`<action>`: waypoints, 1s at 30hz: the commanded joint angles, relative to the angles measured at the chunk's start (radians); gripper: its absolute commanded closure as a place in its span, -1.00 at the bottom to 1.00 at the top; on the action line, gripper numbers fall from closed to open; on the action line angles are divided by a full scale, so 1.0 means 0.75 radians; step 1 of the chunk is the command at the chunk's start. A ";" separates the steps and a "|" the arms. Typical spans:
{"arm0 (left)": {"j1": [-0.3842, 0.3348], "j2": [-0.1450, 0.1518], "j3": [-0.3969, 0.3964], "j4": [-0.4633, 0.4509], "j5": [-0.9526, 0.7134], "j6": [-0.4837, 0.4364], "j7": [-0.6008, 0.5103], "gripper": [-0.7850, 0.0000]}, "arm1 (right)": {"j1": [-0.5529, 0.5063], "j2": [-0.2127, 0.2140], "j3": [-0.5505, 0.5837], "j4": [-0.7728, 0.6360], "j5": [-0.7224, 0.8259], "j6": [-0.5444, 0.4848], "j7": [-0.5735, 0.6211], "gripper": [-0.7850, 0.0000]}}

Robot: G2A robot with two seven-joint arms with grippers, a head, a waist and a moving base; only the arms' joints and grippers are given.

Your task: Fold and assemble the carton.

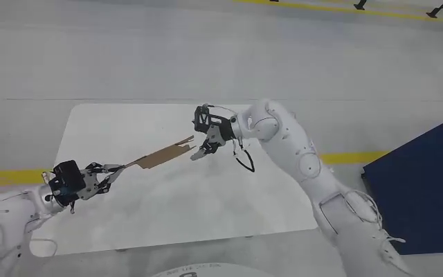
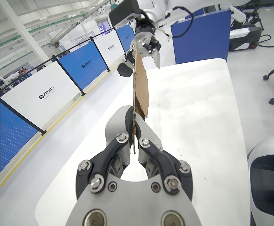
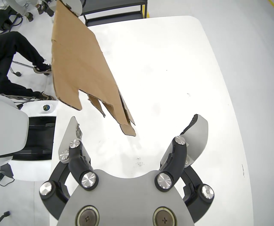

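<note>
Your left gripper (image 2: 133,122) is clamped on one end of the flat carton (image 2: 141,85), held above the table (image 1: 208,208) near its left edge. Your right gripper (image 3: 136,118) gapes wide beside the other end.

A white table (image 1: 173,208) with rounded corners stands on a pale grey, glossy floor (image 1: 208,55) crossed by a yellow line (image 1: 346,158). A dark blue partition (image 1: 415,187) stands just off one table corner. A fence of blue and white panels (image 2: 70,66) on black posts lines the hall (floor marking runs along its foot), under white steel beams (image 2: 21,31). A black metal frame (image 3: 115,8) stands near one short table edge.
</note>
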 commanded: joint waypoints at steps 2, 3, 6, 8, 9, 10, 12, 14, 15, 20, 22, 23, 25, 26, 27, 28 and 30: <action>-0.007 0.001 0.015 0.003 0.008 -0.009 -0.008 1.00 | 0.040 0.022 -0.070 0.008 0.039 -0.015 -0.015 -0.73; -0.010 0.001 0.020 0.005 0.008 -0.008 -0.010 1.00 | 0.051 0.029 -0.088 0.012 0.060 -0.015 -0.015 -0.62; -0.019 0.001 0.033 0.014 0.008 -0.004 -0.014 1.00 | 0.083 0.045 -0.133 0.026 0.126 -0.015 -0.015 -0.15; -0.026 0.001 0.041 0.020 0.009 -0.003 -0.015 1.00 | 0.104 0.054 -0.161 0.032 0.158 -0.015 -0.015 0.03; -0.029 0.002 0.045 0.023 0.009 -0.004 -0.017 1.00 | 0.113 0.059 -0.173 0.035 0.170 -0.015 -0.015 0.05; -0.032 0.002 0.047 0.026 0.008 -0.003 -0.017 1.00 | 0.122 0.063 -0.185 0.036 0.180 -0.015 -0.016 0.08; -0.038 0.002 0.053 0.031 0.006 -0.003 -0.015 1.00 | 0.137 0.071 -0.214 0.032 0.194 -0.015 -0.015 0.21; -0.043 0.003 0.059 0.037 0.005 -0.003 -0.014 1.00 | 0.153 0.079 -0.245 0.025 0.206 -0.015 -0.015 0.44; -0.046 0.003 0.062 0.038 0.006 -0.003 -0.016 1.00 | 0.161 0.083 -0.264 0.017 0.214 -0.015 -0.015 0.48; -0.066 0.003 0.081 0.055 -0.002 -0.012 -0.010 1.00 | 0.217 0.107 -0.372 0.002 0.272 -0.015 -0.015 1.00; -0.074 0.003 0.090 0.065 -0.005 -0.013 -0.007 1.00 | 0.243 0.117 -0.414 -0.001 0.303 -0.015 -0.015 1.00; -0.079 0.003 0.094 0.068 -0.006 -0.013 -0.006 1.00 | 0.257 0.122 -0.432 0.001 0.320 -0.015 -0.015 1.00; -0.086 0.003 0.101 0.079 -0.013 -0.015 -0.004 -0.75 | 0.279 0.131 -0.464 0.008 0.358 -0.015 -0.015 1.00; -0.089 0.002 0.103 0.086 -0.022 -0.015 -0.003 -1.00 | 0.291 0.135 -0.478 0.009 0.373 -0.015 -0.016 1.00; -0.093 0.002 0.104 0.091 -0.030 -0.015 -0.002 -1.00 | 0.302 0.139 -0.493 0.007 0.386 -0.015 -0.015 1.00; -0.096 0.002 0.105 0.095 -0.035 -0.014 -0.001 -1.00 | 0.311 0.144 -0.507 0.007 0.401 -0.015 -0.016 1.00; -0.100 0.003 0.103 0.104 -0.047 -0.015 0.007 -1.00 | 0.329 0.152 -0.527 0.010 0.433 -0.015 -0.016 1.00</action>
